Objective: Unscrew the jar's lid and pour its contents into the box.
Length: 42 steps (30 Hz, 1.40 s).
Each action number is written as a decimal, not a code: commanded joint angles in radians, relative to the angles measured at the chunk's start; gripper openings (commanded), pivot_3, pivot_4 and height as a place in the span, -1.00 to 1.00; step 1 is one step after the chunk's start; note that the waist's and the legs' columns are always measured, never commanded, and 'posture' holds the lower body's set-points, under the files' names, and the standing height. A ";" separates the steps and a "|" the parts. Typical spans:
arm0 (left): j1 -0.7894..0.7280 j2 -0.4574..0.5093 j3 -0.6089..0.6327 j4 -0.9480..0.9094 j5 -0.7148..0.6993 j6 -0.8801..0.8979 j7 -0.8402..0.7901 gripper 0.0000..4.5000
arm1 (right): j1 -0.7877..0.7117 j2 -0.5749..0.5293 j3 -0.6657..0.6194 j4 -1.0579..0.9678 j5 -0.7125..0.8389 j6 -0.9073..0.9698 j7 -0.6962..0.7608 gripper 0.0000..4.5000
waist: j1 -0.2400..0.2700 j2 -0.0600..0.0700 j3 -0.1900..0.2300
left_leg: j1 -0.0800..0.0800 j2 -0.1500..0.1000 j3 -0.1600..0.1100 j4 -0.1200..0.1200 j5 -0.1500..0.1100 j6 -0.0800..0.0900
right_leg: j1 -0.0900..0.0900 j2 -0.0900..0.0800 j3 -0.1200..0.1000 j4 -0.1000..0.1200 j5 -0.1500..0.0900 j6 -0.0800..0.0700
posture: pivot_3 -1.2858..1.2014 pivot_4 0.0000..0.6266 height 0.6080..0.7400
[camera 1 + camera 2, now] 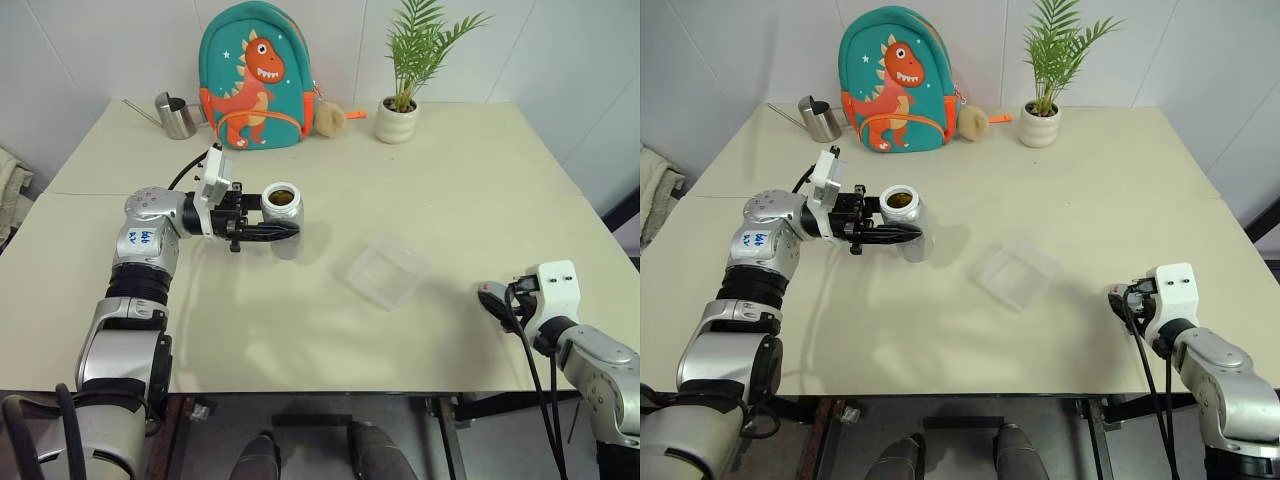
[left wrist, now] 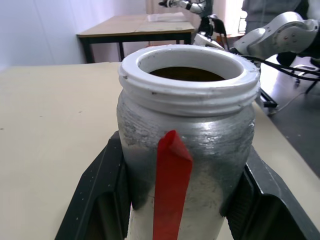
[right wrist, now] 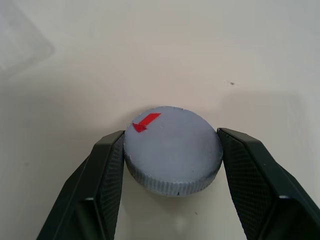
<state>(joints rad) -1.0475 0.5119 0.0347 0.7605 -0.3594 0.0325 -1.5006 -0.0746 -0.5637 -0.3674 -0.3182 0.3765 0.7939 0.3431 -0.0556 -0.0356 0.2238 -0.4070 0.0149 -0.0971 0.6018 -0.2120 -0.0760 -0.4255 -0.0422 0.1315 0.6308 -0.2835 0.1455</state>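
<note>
left gripper [image 1: 285,229]: clamped on the jar, black fingers [image 2: 100,195] pressed to both sides of its body, pointing level toward the robot's right
jar [image 1: 284,215]: upright, open, held up off the table by the left gripper; white threaded neck, silvery body, red strip down the front seen in the left wrist view [image 2: 186,150]
contents: something brown shows down inside the jar mouth [image 2: 186,74]; cannot tell its shape
right gripper [image 3: 170,165]: closed on the lid, one finger [image 3: 102,175] on each side of its ribbed edge; low over the near right part of the table in the head views [image 1: 1124,300]
lid [image 3: 173,149]: grey, round, flat side up, red mark near its rim; cannot tell whether it touches the table
box [image 1: 382,271]: clear, shallow, flat on the table between the two grippers, well apart from both
table [image 1: 450,190]: pale cream top
watering can [image 1: 176,115]: steel, far left, just beside the backpack
backpack [image 1: 254,75]: teal with orange dinosaur, upright at the far edge
plant [image 1: 404,70]: green fronds in white pot, far edge, right of the backpack
</note>
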 commanded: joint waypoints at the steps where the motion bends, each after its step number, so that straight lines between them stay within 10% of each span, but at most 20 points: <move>1: -0.060 0.002 0.007 0.008 -0.004 -0.008 -0.044 -0.14 | 0.024 0.020 -0.038 -0.051 0.015 -0.048 0.000 0.28 | 0.000 0.000 0.000 | 0.000 0.000 0.000 0.000 0.000 0.000 | 0.000 0.000 0.000 0.000 0.000 0.000 | 0.03 -0.52 1.00; 6: -0.087 -0.006 0.003 0.050 0.007 -0.031 -0.051 -0.14 | 0.063 0.019 -0.046 -0.086 0.028 -0.048 0.012 0.99 | -0.001 0.000 0.000 | 0.000 0.000 0.000 0.001 0.000 0.000 | 0.001 0.000 0.000 -0.001 0.000 0.000 | 0.03 -0.52 1.00; 14: -0.131 -0.038 0.005 0.109 0.041 -0.160 -0.003 -0.14 | 0.136 -0.061 -0.141 -0.198 0.065 -0.115 0.121 0.99 | 0.004 0.000 0.000 | 0.000 0.000 0.000 0.002 0.000 0.000 | 0.001 0.000 0.000 -0.001 0.000 0.001 | 0.03 -0.52 1.00; 24: -0.234 -0.171 -0.078 0.259 0.296 -0.716 0.313 -0.14 | 0.316 -0.121 -0.389 -0.355 0.475 -0.248 0.537 0.99 | 0.009 -0.001 0.001 | 0.002 -0.001 -0.001 0.006 -0.001 0.000 | 0.012 0.000 0.000 -0.012 0.002 0.006 | 0.03 -0.52 1.00; 31: -0.390 -0.135 -0.447 0.332 1.039 -1.084 1.163 -0.14 | 0.381 -0.158 -0.447 -0.349 0.512 -0.254 0.558 0.99 | 0.016 -0.005 0.003 | 0.001 -0.001 0.003 0.011 -0.002 0.001 | 0.017 0.000 0.005 -0.026 0.006 0.003 | 0.03 -0.52 1.00; 42: -0.616 -0.240 -1.047 0.369 1.771 -0.812 2.317 -0.14 | 0.426 -0.154 -0.474 -0.385 0.538 -0.275 0.509 0.99 | 0.027 -0.008 0.004 | -0.002 -0.001 0.014 0.012 -0.013 0.001 | 0.015 -0.002 0.012 -0.038 0.005 0.009 | 0.03 -0.52 1.00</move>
<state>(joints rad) -1.6159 0.2754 -0.9674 1.1391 1.3483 -0.8251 0.7007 0.3437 -0.7254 -0.8188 -0.6731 0.9060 0.5431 0.8680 -0.0281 -0.0431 0.2277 -0.4091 0.0141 -0.0828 0.6139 -0.2271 -0.0753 -0.4108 -0.0439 0.1435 0.5924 -0.2792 0.1563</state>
